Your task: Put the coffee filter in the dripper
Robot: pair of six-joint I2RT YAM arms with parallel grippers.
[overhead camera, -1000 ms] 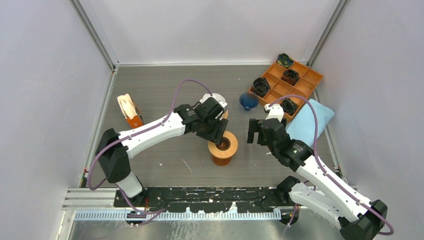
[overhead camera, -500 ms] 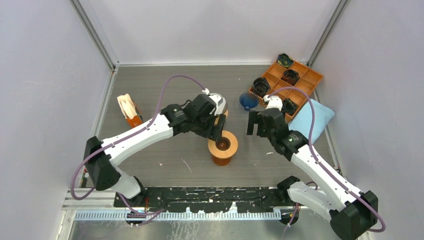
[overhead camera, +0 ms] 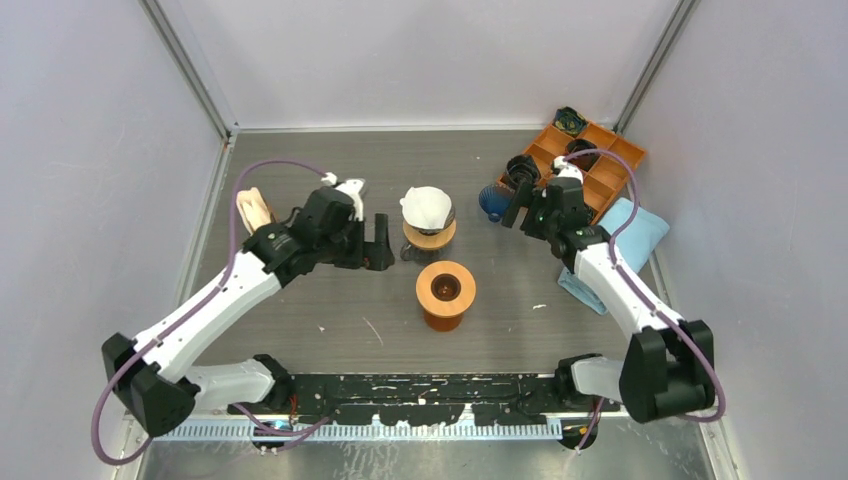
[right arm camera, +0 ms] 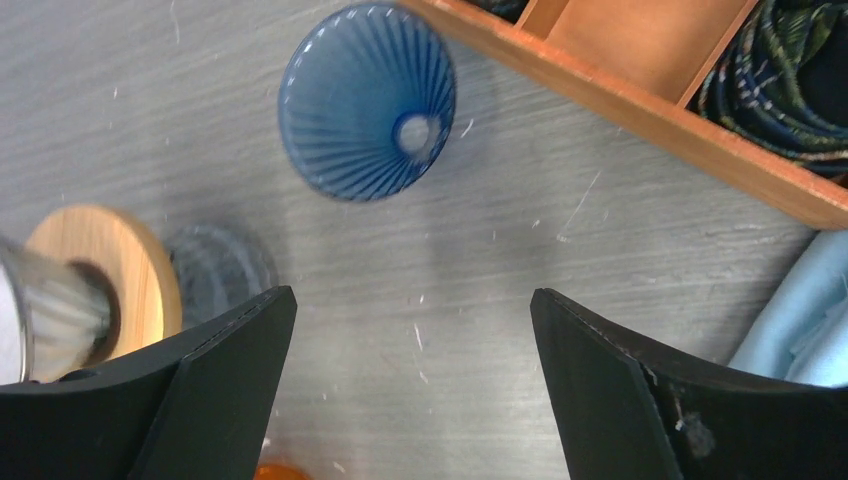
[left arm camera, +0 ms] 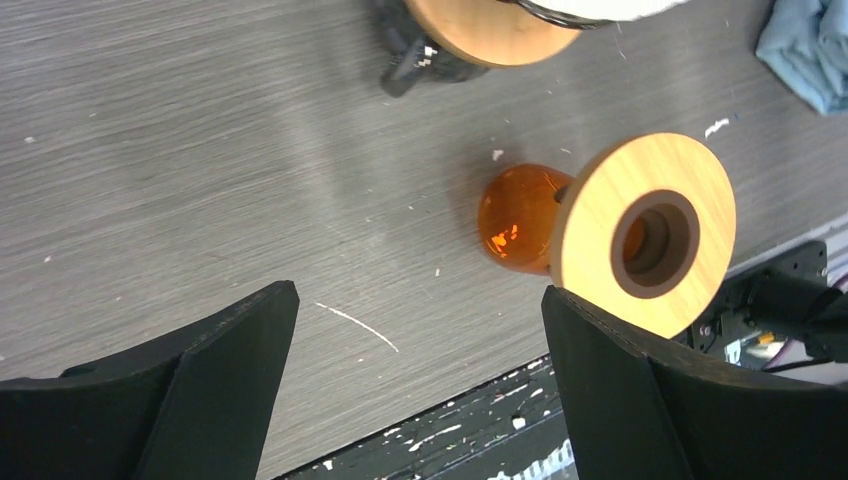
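The task looks all but finished: the white coffee filter [overhead camera: 426, 203] sits in the mouth of the clear dripper [overhead camera: 436, 238], which stands on its wooden collar about midway between the left and right edges of the surface [overhead camera: 320, 170], somewhat nearer the far edge than the near one. From above, the paper appears to fill the cone and rise a little past the rim. Whether it lies snug against the ribbed wall cannot be told from these views. The left pincer [left arm camera: 417, 300] is spread wide with nothing between its fingers and hangs to the left of the dripper, clear of it. Its own camera looks down on the amber vessel [left arm camera: 595, 235] with a wooden ring, which stands just on the near side of the dripper. The right pincer [right arm camera: 412, 300] is likewise spread and empty, and hovers by a second, blue dripper [right arm camera: 365, 100], which holds no paper and sits just beside the orange tray [right arm camera: 620, 85] in the far right corner. A stack of spare filters [overhead camera: 253, 212] waits near the left edge, and a blue cloth [overhead camera: 625, 235] lies along the right edge. By this reading, nothing is left but perhaps to check the seating and bring both arms clear.
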